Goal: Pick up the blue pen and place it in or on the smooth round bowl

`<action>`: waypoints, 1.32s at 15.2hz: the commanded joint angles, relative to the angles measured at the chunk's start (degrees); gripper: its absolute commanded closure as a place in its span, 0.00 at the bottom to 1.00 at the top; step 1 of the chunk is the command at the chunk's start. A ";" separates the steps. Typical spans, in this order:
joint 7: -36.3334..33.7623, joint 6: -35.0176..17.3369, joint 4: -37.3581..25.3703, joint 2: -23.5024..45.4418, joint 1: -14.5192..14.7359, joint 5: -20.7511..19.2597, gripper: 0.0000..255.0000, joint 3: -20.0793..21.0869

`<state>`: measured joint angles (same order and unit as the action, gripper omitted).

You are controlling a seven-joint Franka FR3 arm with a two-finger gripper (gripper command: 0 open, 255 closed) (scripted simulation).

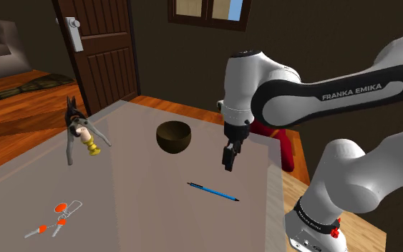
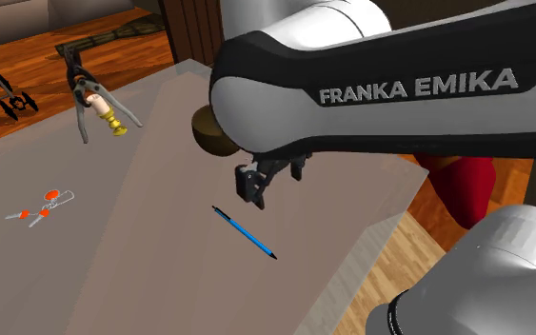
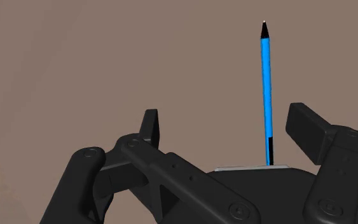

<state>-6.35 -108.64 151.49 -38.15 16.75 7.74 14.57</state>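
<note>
Closest to you, the all-black two-finger gripper (image 3: 228,124) has its fingers (image 3: 151,129) spread wide apart, and you can see they hold nothing. Look past them and you find the slim blue pen with a dark tip (image 3: 266,89) lying flat on the grey-brown tabletop (image 3: 75,63). It runs straight away from the hand, in the gap between the fingers but nearer one of them, and touches neither.

From the shoulder view, your gripper (image 1: 228,159) hangs above the table (image 1: 135,207), pointing down, to the right of the dark brown round bowl (image 1: 174,136) and above the pen (image 1: 212,191). The pen sits below and slightly left of it, clear of the bowl. In the second exterior view the pen (image 2: 244,232) lies aslant just below the gripper (image 2: 254,190), while the bowl (image 2: 208,133) peeks out from behind the white arm. Well apart, toward the shoulder view's left, you have a dark pliers-like tool with a beige and gold piece (image 1: 78,132) and small orange-and-white keys (image 1: 56,218).
</note>
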 commanded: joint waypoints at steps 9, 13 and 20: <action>-0.30 -11.95 4.33 7.50 5.53 4.21 0.00 6.26; -0.39 -16.37 6.65 9.63 5.53 4.56 0.00 7.02; -0.39 -16.37 6.65 9.63 5.53 4.56 0.00 7.02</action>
<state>-6.74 -125.00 158.13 -28.52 22.27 12.30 21.59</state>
